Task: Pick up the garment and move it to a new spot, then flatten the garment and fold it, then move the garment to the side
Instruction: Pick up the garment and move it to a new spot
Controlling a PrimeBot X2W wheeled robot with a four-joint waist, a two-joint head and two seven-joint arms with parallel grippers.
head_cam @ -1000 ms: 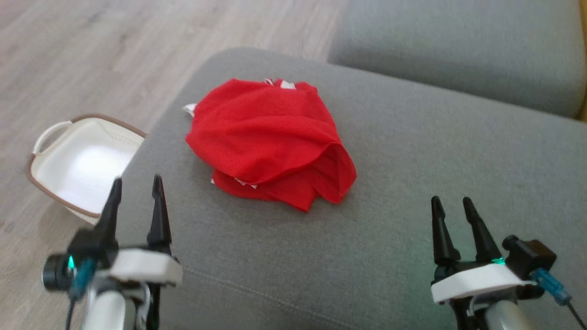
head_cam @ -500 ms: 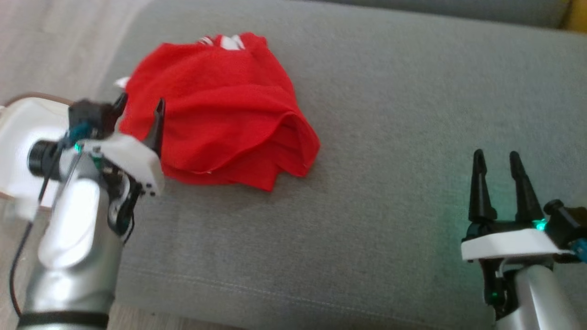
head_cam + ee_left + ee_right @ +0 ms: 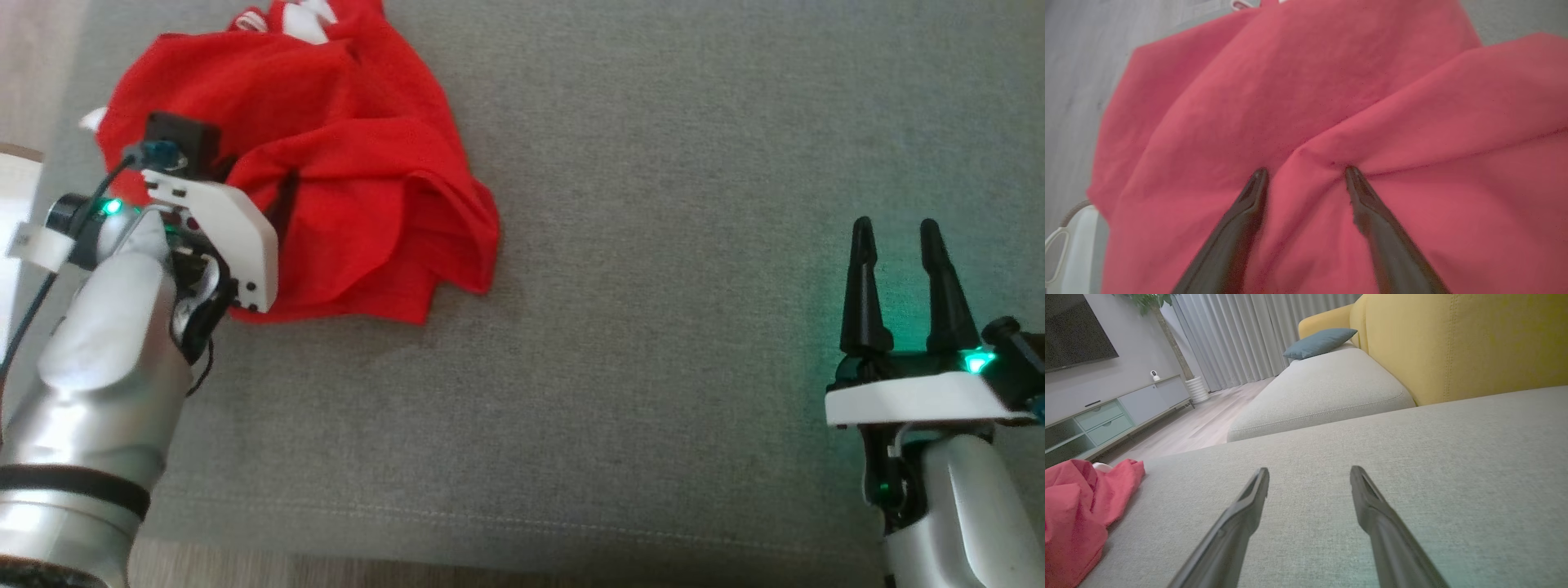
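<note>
Left gripper (image 3: 1306, 171) jaws stand apart, tips sunk in the garment (image 3: 1331, 81) astride a raised fold (unpinched). It lies crumpled under and beyond them, white trim farthest; long axis unclear.

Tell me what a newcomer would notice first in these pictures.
The crumpled red garment jumps out, lying at the upper left of the grey sofa cushion in the head view. The left gripper is on it, open, its dark fingers straddling a raised fold. The right gripper hovers open over bare cushion at the lower right, with a yellow sofa back beyond.
</note>
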